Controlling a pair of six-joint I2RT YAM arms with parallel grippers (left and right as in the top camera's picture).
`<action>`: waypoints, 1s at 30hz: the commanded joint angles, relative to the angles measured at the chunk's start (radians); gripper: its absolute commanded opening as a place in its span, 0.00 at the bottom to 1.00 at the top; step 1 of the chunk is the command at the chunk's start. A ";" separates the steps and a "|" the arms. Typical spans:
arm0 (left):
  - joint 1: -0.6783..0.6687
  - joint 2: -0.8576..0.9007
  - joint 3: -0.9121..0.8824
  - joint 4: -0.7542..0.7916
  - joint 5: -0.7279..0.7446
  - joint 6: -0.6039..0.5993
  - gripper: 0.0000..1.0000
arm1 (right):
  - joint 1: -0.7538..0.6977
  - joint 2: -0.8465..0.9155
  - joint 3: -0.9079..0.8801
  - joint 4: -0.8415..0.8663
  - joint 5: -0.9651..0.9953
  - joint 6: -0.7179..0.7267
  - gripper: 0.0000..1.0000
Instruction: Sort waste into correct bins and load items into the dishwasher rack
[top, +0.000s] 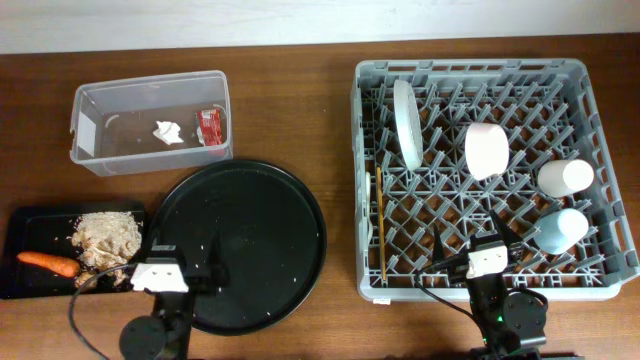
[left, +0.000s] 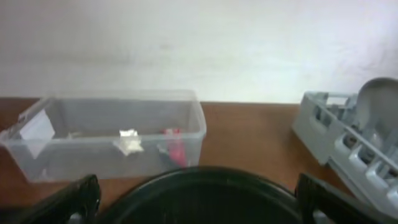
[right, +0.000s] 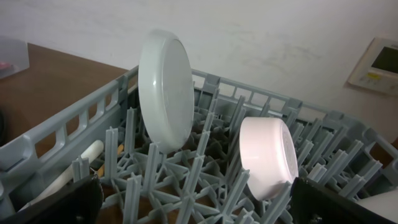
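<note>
As things lie, the job looks all but finished. At 10 o'clock on the desk (top: 300, 110), the clear tub (top: 150, 78) holds the crumpled tissue (top: 167, 132) and the red wrapper (top: 209, 125). At 8 o'clock the shallow black tray (top: 20, 225) carries the carrot (top: 48, 263), the beige food scraps (top: 108, 235) and a small brown lump (top: 90, 281) at their 7 o'clock edge. The round black tray (top: 250, 230) at 6 o'clock shows only a few pale specks.

The rack (top: 470, 66) sits at 3 o'clock. Inside it, the plate (top: 407, 122) stands on edge between pegs at 11 o'clock. The bowl (top: 487, 150) lies tipped on its side near the middle, the white cup (top: 565, 177) is at 3 o'clock and the light blue cup (top: 558, 230) at 4 o'clock. The chopstick (top: 380, 225) lies along the 9 o'clock wall. A thin pale piece just beside it is probably the fork (top: 370, 195), though it is too small to be sure.

The left pincer (left: 199, 202) hovers over the round tray with its jaws spread wide and nothing between them. The right pincer (right: 199, 202) is likewise agape and unladen at the rack's 6 o'clock wall. I see nothing left to sort or load.
</note>
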 joint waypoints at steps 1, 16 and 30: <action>0.006 -0.011 -0.116 0.195 -0.025 0.043 0.99 | -0.005 -0.008 -0.005 -0.006 0.008 0.001 0.99; 0.006 -0.008 -0.148 0.094 -0.022 0.109 0.99 | -0.005 -0.008 -0.005 -0.006 0.008 0.001 0.99; 0.006 -0.008 -0.148 0.094 -0.022 0.109 0.99 | -0.005 -0.008 -0.005 -0.006 0.008 0.001 0.99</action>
